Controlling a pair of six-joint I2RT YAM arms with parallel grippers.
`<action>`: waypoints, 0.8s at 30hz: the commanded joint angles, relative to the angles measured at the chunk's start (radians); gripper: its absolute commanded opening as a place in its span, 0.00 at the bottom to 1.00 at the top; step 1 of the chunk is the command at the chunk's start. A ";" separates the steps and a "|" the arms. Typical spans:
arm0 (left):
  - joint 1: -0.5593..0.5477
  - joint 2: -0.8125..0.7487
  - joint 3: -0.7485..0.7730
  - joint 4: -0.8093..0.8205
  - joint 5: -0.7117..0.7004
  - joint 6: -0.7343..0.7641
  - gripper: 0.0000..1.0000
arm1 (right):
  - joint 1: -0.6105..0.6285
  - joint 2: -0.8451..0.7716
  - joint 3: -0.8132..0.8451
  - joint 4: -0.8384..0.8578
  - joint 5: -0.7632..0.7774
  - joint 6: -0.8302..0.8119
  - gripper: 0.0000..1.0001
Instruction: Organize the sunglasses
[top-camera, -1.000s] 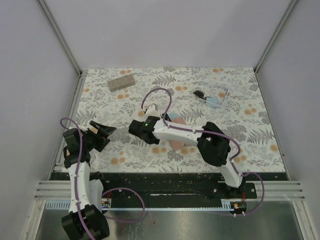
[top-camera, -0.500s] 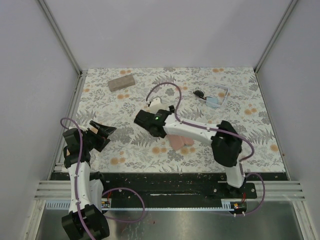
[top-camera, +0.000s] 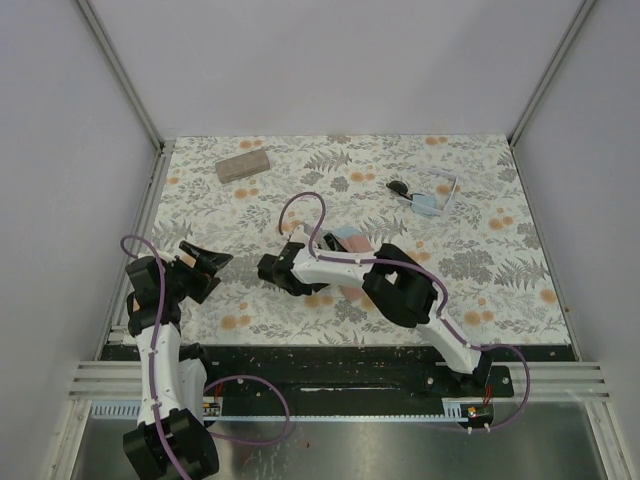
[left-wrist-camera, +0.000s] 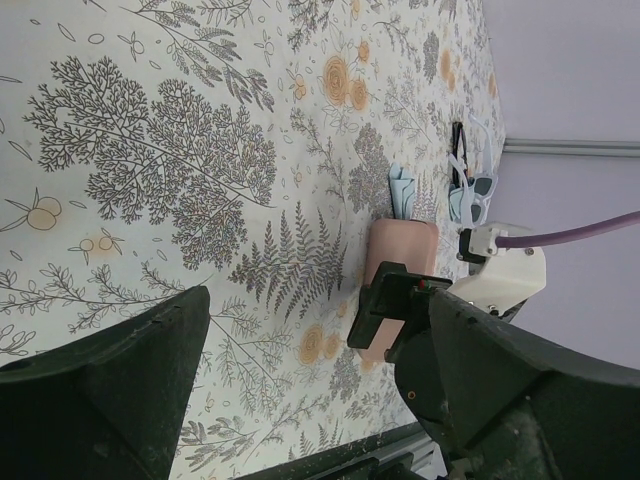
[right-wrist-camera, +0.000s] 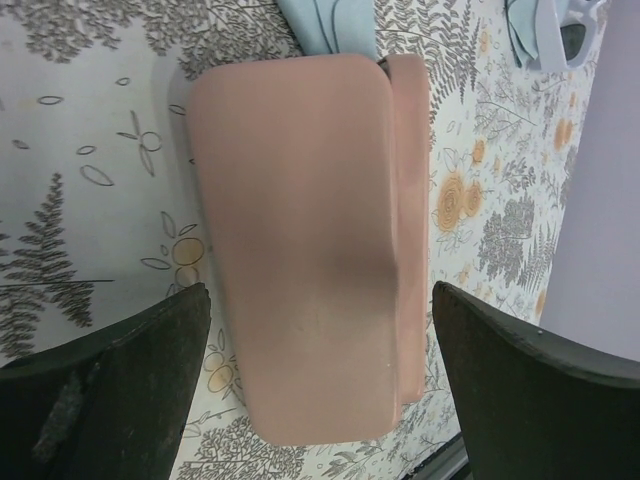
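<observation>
The right gripper (right-wrist-camera: 318, 290) is spread wide over the pink case (right-wrist-camera: 300, 200), which lies between its fingers ungrasped. The left gripper (left-wrist-camera: 318, 300) is held wide open and empty, near left. The black sunglasses (top-camera: 399, 187) and white sunglasses (top-camera: 447, 185) are seen far right.

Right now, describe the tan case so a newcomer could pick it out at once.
On the floral-print table, look to the far left corner, away from the arms' bases. The tan case lies there alone, an oblong box set at a slant. Unlike the pink case at mid-table, it is dull grey-brown and has no light blue cloth beside it.
</observation>
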 joint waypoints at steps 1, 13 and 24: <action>0.004 0.005 -0.002 0.052 0.025 0.008 0.94 | -0.021 0.005 -0.021 -0.051 0.069 0.082 0.99; 0.003 0.007 0.001 0.052 0.028 0.011 0.94 | -0.054 -0.072 -0.130 0.049 0.008 0.056 0.70; 0.003 0.008 0.002 0.054 0.030 0.014 0.93 | -0.064 -0.167 -0.151 0.072 0.016 0.026 0.99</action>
